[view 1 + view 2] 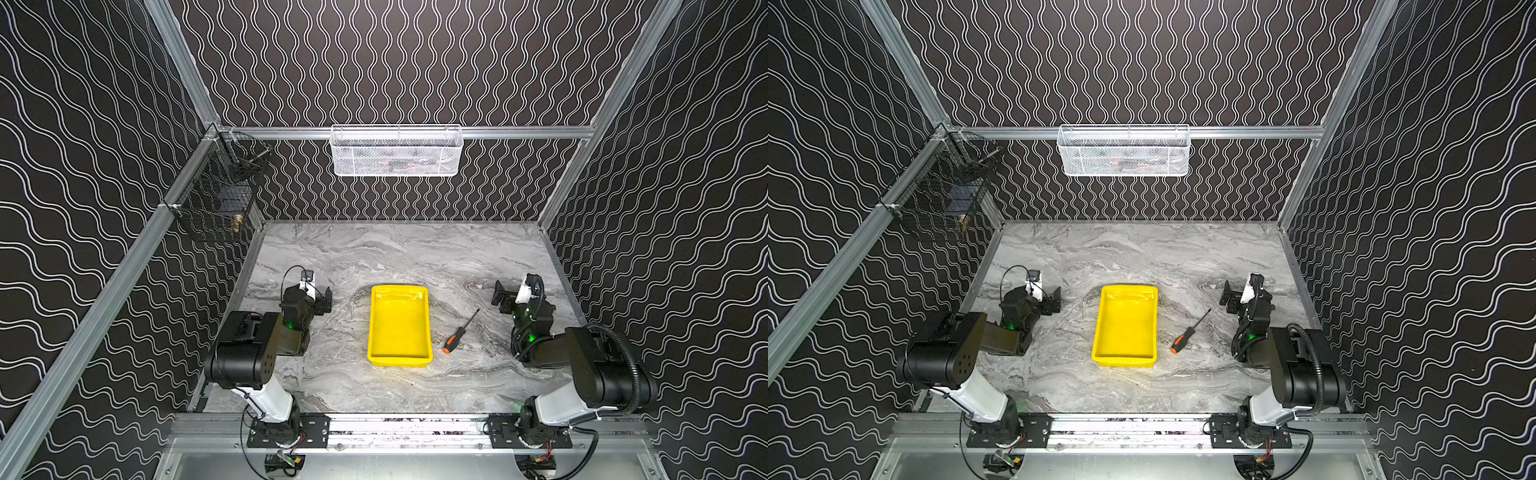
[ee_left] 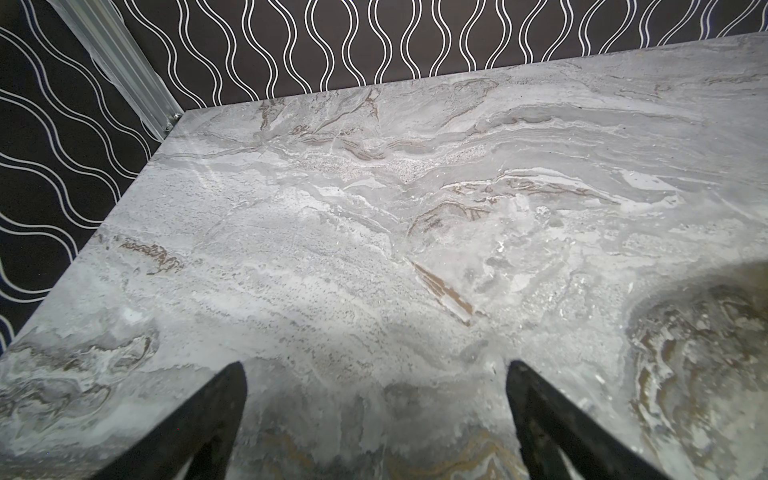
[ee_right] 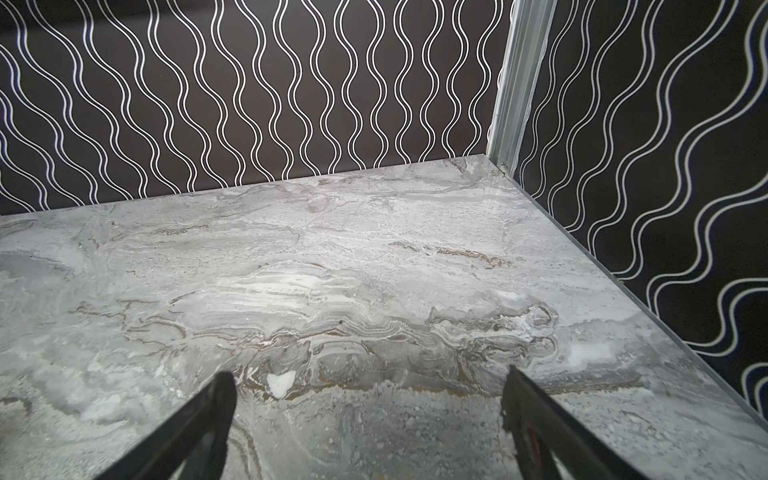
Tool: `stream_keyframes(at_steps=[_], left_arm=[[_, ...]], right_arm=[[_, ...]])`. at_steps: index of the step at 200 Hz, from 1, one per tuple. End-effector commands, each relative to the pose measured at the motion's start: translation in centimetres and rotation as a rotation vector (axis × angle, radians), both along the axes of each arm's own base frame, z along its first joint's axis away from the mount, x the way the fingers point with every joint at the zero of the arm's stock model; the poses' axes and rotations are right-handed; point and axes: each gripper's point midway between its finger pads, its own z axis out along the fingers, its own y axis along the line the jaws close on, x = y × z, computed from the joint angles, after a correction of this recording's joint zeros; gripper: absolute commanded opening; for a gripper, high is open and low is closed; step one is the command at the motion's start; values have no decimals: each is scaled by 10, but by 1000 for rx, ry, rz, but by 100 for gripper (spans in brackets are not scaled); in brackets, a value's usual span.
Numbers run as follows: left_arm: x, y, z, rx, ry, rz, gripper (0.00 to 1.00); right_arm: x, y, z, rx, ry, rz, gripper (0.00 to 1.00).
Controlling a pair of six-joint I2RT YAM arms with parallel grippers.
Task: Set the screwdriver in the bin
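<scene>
The screwdriver point(image 1: 459, 332) point(image 1: 1187, 334), with a black-and-orange handle and a thin dark shaft, lies on the marble tabletop just right of the bin, its orange butt toward the front. The bin point(image 1: 399, 328) point(image 1: 1125, 328), a shallow yellow tray, sits mid-table with nothing in it. My left gripper point(image 1: 325, 300) point(image 1: 1054, 300) point(image 2: 376, 365) hovers left of the bin, open, over bare marble. My right gripper point(image 1: 500, 297) point(image 1: 1230, 298) point(image 3: 370, 373) is open too, to the right of and behind the screwdriver's tip. Neither wrist view shows the screwdriver or the bin.
A white mesh basket point(image 1: 397, 151) hangs on the back rail. A black wire basket point(image 1: 216, 199) hangs at the back left corner. Patterned walls close in three sides of the table. An aluminium rail point(image 1: 411, 428) carrying both arm bases runs along the front.
</scene>
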Motion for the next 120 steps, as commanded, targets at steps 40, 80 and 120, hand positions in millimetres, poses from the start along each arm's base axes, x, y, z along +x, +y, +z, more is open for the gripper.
stream_keyframes(at_steps=[40, 80, 120], left_arm=[[2, -1, 6, 3, -24, -10, 99], [8, 9, 28, 19, 10, 59, 99], [-1, -6, 106, -5, -40, 118, 99]], right_arm=[[1, 0, 5, -10, -18, 3, 100], [1, -10, 15, -5, -20, -60, 100], [3, -25, 39, 127, 92, -190, 100]])
